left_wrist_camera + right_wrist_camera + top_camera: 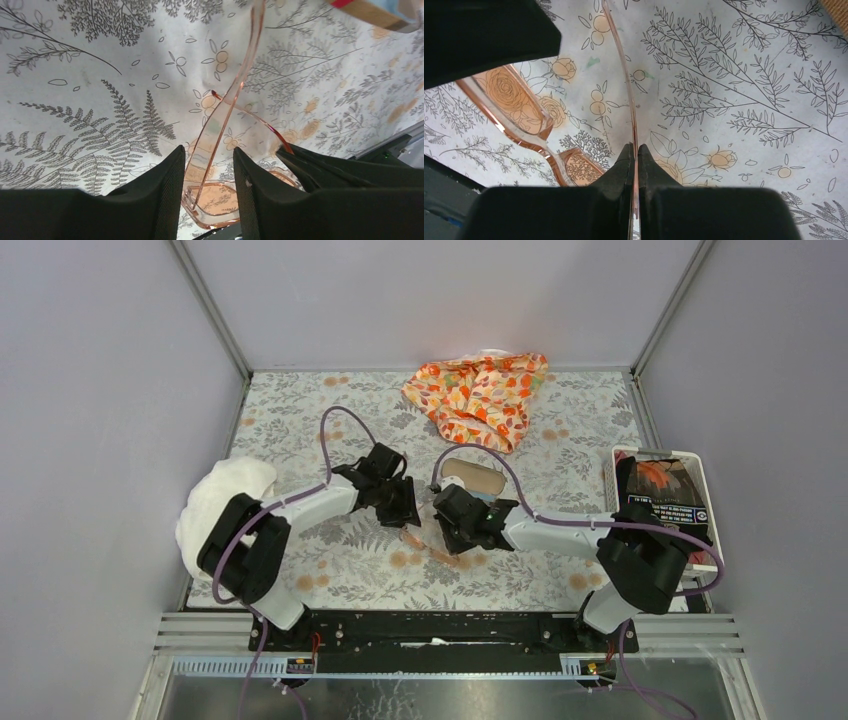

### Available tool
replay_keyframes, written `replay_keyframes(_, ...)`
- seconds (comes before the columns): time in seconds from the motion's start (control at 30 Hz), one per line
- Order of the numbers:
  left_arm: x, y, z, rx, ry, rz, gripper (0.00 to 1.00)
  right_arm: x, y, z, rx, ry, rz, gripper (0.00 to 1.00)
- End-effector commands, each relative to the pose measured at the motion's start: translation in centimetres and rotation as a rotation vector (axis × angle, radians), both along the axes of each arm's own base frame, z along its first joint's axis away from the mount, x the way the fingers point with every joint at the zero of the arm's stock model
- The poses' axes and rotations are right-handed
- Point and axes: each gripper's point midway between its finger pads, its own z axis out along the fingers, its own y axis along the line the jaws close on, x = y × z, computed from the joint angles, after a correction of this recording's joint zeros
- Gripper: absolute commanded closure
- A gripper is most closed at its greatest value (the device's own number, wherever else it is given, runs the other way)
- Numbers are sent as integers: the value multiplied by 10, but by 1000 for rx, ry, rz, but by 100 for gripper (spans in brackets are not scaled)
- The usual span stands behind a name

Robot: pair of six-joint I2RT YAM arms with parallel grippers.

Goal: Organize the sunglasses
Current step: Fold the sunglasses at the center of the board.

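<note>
The sunglasses (425,545), with a thin translucent orange-pink frame, hang just above the floral table mat between my two grippers. My right gripper (455,530) is shut on one slim arm of the sunglasses (626,90), which runs straight out from between its fingertips (634,146). The lenses (519,107) sit to its left. My left gripper (405,510) is open. In the left wrist view the other arm of the sunglasses (227,100) passes loosely between its spread fingers (208,150), with a lens below.
A brown case (475,477) lies just behind the grippers. An orange patterned cloth (482,395) is bunched at the back edge. A white basket (618,454) holding a dark packet stands at the right, and a white cloth (225,495) lies at the left.
</note>
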Motion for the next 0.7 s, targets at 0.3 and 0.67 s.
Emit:
replay_keyframes(0.3, 15, -9, 48, -45, -108, -25, 57, 9, 9, 10, -1, -26, -23, 100)
replay_keyframes(0.67, 39, 8, 39, 88, -141, -12, 72, -4, 10, 6, -16, -9, 162, 100)
